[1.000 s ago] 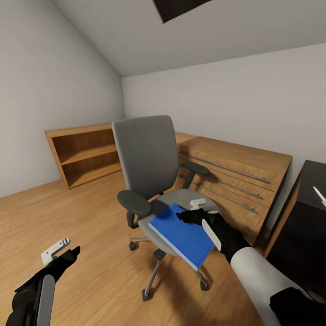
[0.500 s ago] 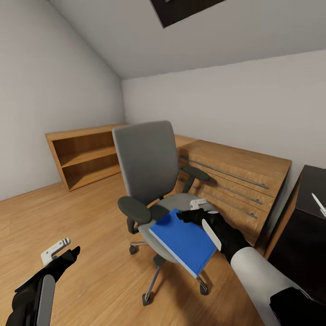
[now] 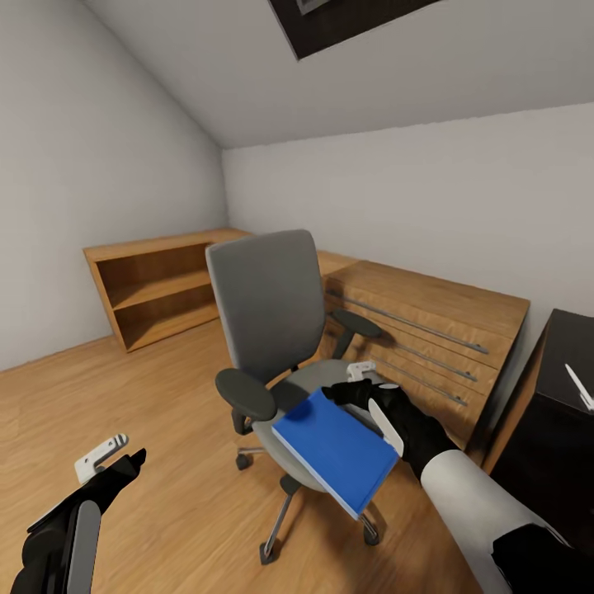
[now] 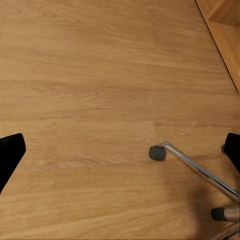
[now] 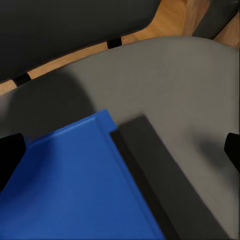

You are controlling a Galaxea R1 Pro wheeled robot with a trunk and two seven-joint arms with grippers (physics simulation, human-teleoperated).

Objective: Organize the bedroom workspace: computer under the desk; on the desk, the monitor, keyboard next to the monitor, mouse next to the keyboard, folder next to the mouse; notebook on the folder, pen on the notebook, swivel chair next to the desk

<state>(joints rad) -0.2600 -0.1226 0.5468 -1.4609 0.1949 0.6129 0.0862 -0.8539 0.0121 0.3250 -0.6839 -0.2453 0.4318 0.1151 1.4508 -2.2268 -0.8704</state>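
My right claw (image 3: pixel 360 386) sits at the far corner of the flat bright blue folder (image 3: pixel 336 450), just above the seat of the grey upholstered swivel chair (image 3: pixel 266 305). I cannot tell whether it is clenched on the folder or merely touching it: in the head view the black fingers (image 3: pixel 351 393) overlap the folder's corner, while in the right wrist view the finger tips show wide apart at the two edges, with the folder (image 5: pixel 75 190) and a dark strip beside it lying between them over the grey seat. The folder lies tilted, its near end overhanging the front edge of the seat above the chrome wheeled base (image 3: pixel 276 516).

My left claw (image 3: pixel 111 458) hangs low over the light wooden floor (image 3: pixel 124 396), well apart from the chair, released, its fingers spread and holding nothing. In the left wrist view I see bare floorboards and chrome legs with their castors (image 4: pixel 157 153).

Behind the chair stands a low light-wood cabinet with long metal handles (image 3: pixel 429 318), and against the far wall an open wooden shelf unit (image 3: pixel 153 285). At the right edge of the head view is the corner of the glossy black tabletop (image 3: pixel 569 351), with a thin white pen (image 3: pixel 578 386) lying on it.
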